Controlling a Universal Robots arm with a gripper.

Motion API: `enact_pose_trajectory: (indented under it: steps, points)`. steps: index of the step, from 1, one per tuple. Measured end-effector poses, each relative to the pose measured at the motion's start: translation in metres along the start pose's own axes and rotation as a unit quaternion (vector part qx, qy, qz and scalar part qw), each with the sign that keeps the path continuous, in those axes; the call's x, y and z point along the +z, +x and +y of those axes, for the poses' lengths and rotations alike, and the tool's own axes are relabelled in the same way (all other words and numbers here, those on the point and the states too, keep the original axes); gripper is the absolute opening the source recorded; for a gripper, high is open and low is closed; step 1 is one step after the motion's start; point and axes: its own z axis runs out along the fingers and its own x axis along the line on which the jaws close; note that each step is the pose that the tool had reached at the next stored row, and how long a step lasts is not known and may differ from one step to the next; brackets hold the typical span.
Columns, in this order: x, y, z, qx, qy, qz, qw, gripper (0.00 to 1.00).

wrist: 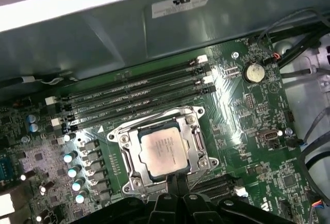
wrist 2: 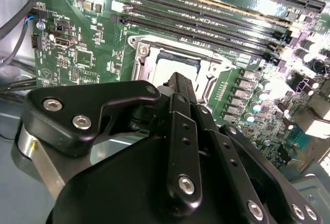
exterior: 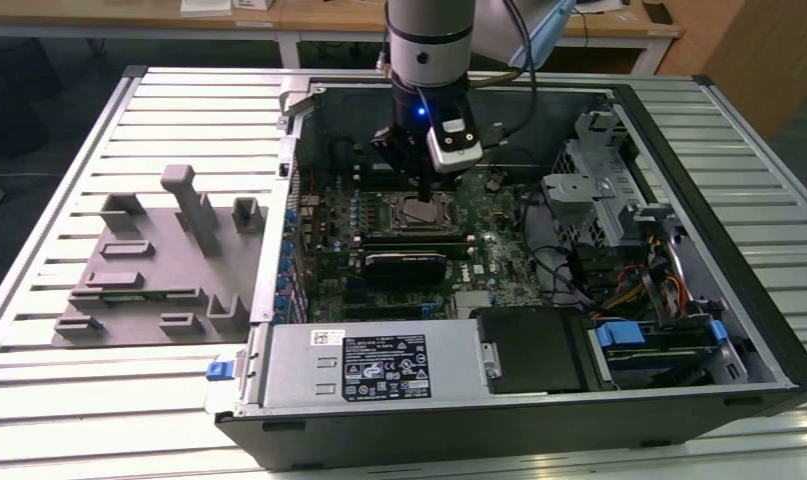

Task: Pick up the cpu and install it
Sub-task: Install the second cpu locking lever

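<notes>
One cpu [wrist: 164, 152] is seen lying flat and square inside the socket frame [wrist: 124, 154] on the motherboard [wrist: 247, 110], so placement looks done. The gripper [wrist: 175, 181] is held just above the socket's edge, apart from the chip and grasping nothing; its fingertips appear drawn together, though the view is poor. The frame is not yet closed over the chip.

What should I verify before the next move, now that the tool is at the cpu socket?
1. The cpu lies flat inside the socket frame: ok.
2. The tool is at the cpu's edge: ok.
3. The tool touches the cpu: cannot tell.
4. The tool is apart from the memory slots: ok.
5. The cables stay off the socket frame: ok.
</notes>
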Motion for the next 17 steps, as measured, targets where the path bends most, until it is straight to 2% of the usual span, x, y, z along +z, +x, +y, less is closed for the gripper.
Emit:
enact_pose_trajectory:
  steps: [6,17]
  points:
    - [0.0001,-0.0019,-0.0060,0.000,0.0000,0.0000,1.0000,0.11]
    - [0.0017,-0.0071,-0.0240,-0.001,-0.0001,0.0000,1.0000,0.11]
